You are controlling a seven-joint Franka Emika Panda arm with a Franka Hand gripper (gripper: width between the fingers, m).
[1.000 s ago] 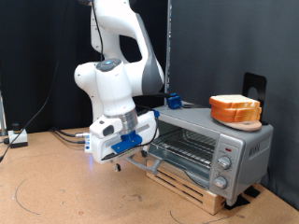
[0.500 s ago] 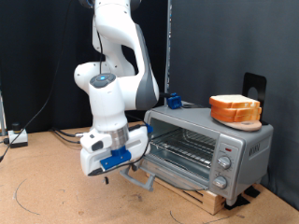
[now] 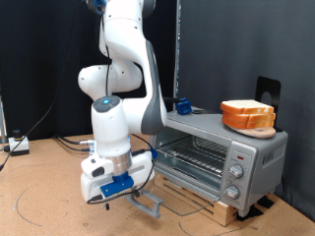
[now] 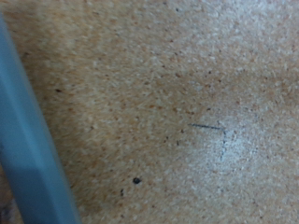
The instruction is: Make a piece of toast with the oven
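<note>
The silver-grey oven (image 3: 246, 149) stands on a wooden pallet at the exterior view's right. Its glass door hangs fully open, with the grey bar handle (image 3: 149, 206) down near the floor, and the wire rack (image 3: 193, 153) shows inside. My gripper (image 3: 109, 194) is low over the brown board floor, just left of the handle. The wrist view shows only floor and the grey handle bar (image 4: 26, 140) along one edge, with no fingers. A thick orange-brown pile of bread (image 3: 247, 115) lies on the oven's top. No separate thin piece of toast shows.
A small blue object (image 3: 182, 104) sits on the oven's top at the back. A black stand (image 3: 267, 91) rises behind the bread. Round knobs (image 3: 235, 173) line the oven's front right. A box with cables (image 3: 16, 146) lies at the far left.
My arm has swung down and to the exterior view's left, and the oven door has come down with it from part open to fully open.
</note>
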